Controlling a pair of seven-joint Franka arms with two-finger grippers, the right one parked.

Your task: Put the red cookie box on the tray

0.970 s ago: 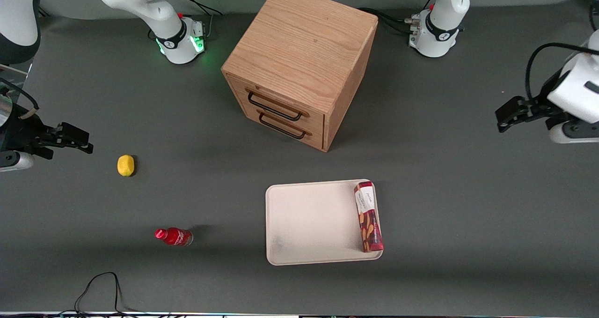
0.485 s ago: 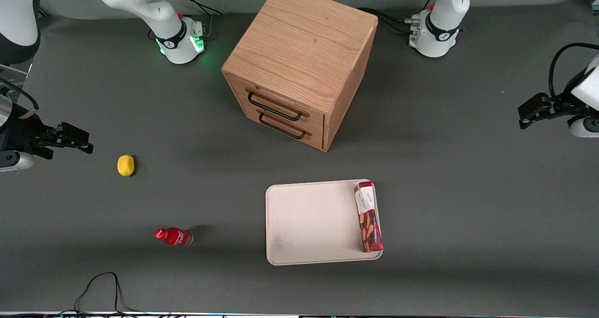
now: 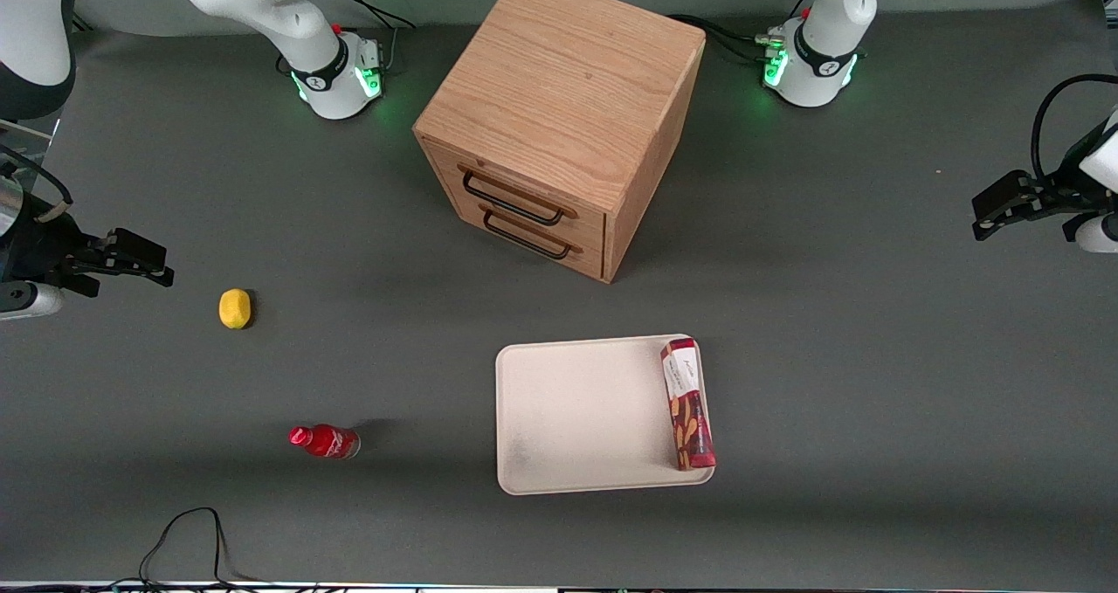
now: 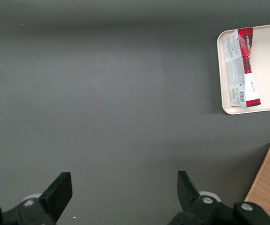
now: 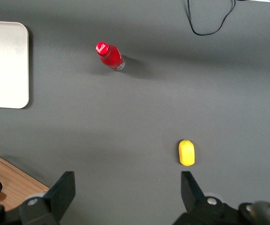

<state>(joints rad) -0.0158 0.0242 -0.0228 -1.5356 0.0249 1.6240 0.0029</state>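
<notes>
— Jaws on the gripper (image 4: pixel 121 199)? 
— Spread wide, holding nothing, and it has pulled back to the working arm's end of the table.
— And the red cookie box (image 3: pixel 687 403)?
— Lying flat in the tray (image 3: pixel 576 414), along its edge. Looks finished.

I saw a dark grey matte tabletop (image 3: pixel 830 331) filling nearly the whole front view, evenly lit w/ soft shadows. The main furniture was a wooden cabinet (image 3: pixel 568 78), set at an angle, w/ two drawers and black wire handles (image 3: pixel 515 200) on its front. Green glow spilled on the tabletop to both sides of the cabinet. A black cable (image 3: pixel 188 532) looped at the table edge, much nearer the front cam than the cabinet. The gripper (image 3: pixel 983 217) hung well apart from the cabinet, toward the working arm's end, fingers spread wide.
</notes>
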